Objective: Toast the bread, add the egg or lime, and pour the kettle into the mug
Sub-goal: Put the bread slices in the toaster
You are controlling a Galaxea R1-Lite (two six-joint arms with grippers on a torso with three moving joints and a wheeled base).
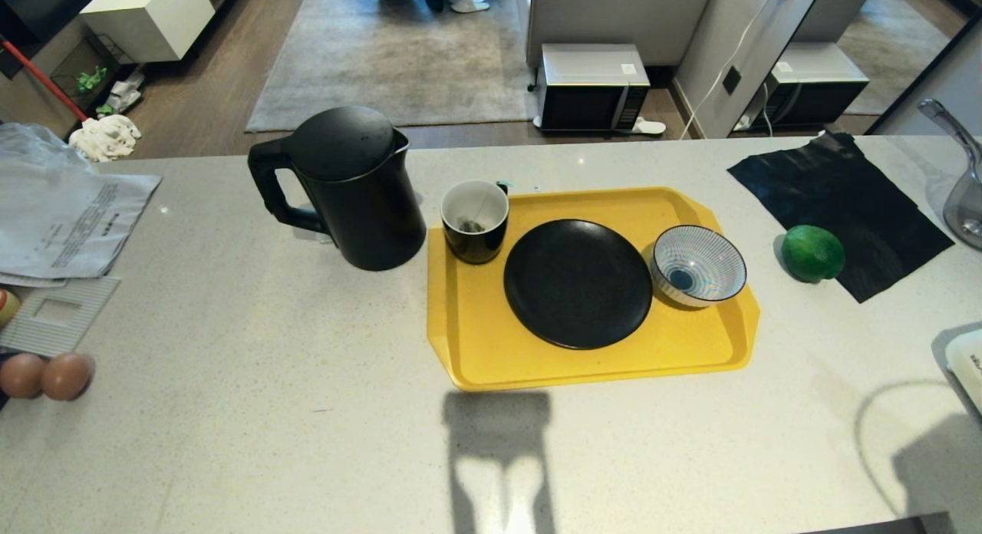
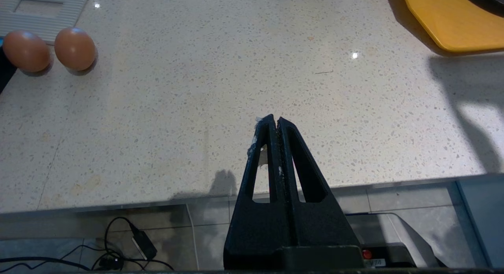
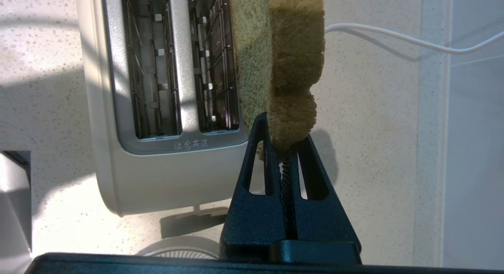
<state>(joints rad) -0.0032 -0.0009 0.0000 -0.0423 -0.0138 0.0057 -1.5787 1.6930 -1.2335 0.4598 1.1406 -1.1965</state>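
Note:
My right gripper (image 3: 281,136) is shut on a corner of the bread (image 3: 291,49), a thick pale green slice that hangs edge-on just beside the nearer slot of the silver toaster (image 3: 157,175). Both slots are empty. In the head view the black kettle (image 1: 345,189) stands on the counter to the left of the yellow tray (image 1: 476,350). The black mug (image 1: 474,219), with a teabag inside, sits in the tray's back left corner. The lime (image 1: 813,252) lies to the right of the tray. My left gripper (image 2: 274,119) is shut and empty above the counter's near edge. The eggs are at the counter's left edge.
A black plate (image 1: 577,282) and a blue-striped bowl (image 1: 698,264) sit on the tray. Two plain brown eggs (image 1: 46,375) lie at the counter's left edge beside papers (image 1: 69,219). A black cloth (image 1: 844,204) lies at the back right. A white cable (image 3: 393,39) runs past the toaster.

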